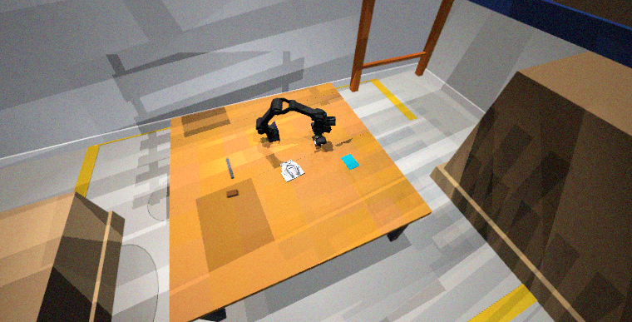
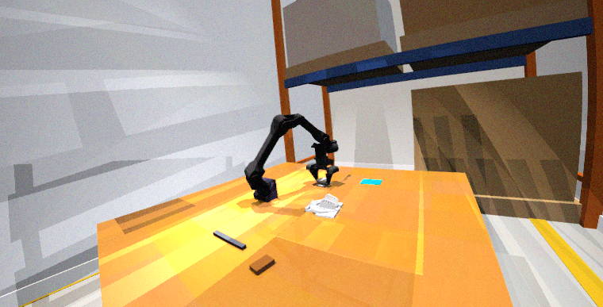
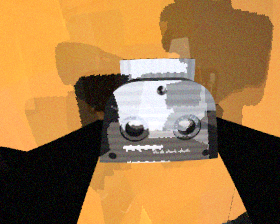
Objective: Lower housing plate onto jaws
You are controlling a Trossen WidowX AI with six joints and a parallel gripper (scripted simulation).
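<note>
White-and-grey housing plate, with 2 round features side by side and 1 smaller dark hole above them in the wrist view, low at the table, well apart from the white base assembly. The plate is not on the jaw stubs.

The black arm arches over the table, its claw pointing down. The 2 fingers stand wide apart, 1 at each side edge of the plate; whether they grip it or only flank it cannot be told.

The base assembly lies flat on the table, with raised, curved white parts on top; their finer detail is too small to read.

Surrounding items: a cyan rectangle lies flat beyond the assembly in the exterior view; a dark grey bar and a small brown block lie near each other, on the opposite side of the assembly from the cyan rectangle in the top view.
</note>
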